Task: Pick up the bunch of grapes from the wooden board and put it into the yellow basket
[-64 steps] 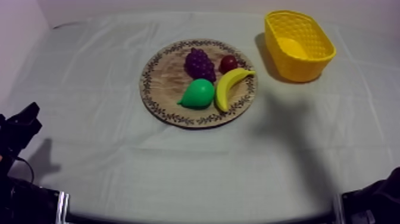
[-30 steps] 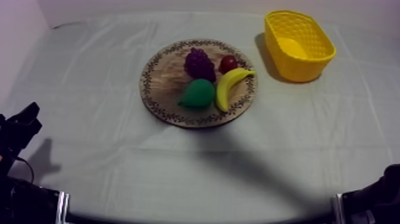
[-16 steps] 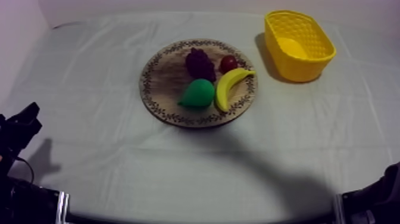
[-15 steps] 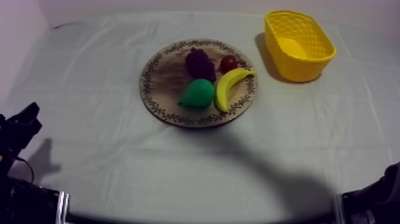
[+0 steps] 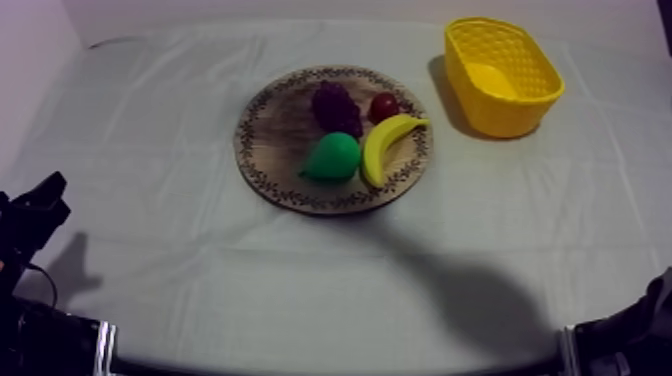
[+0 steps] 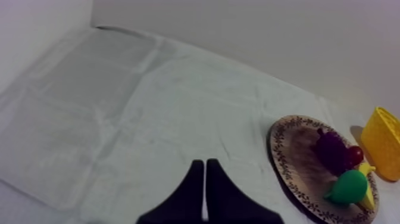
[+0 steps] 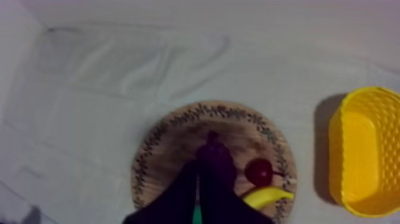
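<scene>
Left gripper (image 6: 204,164) and right gripper (image 7: 198,173) both closed, empty; the bunch of grapes (image 5: 335,107), likely light, hard, bumpy, wants pinching across its middle

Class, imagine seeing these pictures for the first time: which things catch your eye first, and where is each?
The bright yellow basket stands out at the far right of the table. Near the middle lies the round wooden board with its patterned rim, carrying a dark bunch of grapes, a green pear, a banana and a small red fruit.
</scene>
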Controlling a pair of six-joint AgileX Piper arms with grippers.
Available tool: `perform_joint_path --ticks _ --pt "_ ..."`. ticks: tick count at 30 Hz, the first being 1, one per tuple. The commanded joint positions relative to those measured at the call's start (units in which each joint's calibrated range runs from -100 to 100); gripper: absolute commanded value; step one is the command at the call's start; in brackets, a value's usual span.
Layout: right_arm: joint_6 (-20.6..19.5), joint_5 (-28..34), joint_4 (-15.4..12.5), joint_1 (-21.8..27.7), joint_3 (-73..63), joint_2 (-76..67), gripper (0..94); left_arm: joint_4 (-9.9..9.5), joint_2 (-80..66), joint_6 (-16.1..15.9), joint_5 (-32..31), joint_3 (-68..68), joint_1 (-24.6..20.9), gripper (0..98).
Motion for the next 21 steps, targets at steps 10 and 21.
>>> perform_joint_path --ticks 10,21 --pt "-0.1 -1.2 -3.2 -0.2 8.1 1.3 0.8 0.02 0.0 0.0 0.0 0.0 0.0 0.1" --pt "-0.9 -3.4 -3.1 -0.6 11.7 1.2 1.7 0.02 0.0 0.0 0.0 0.0 0.0 0.1"
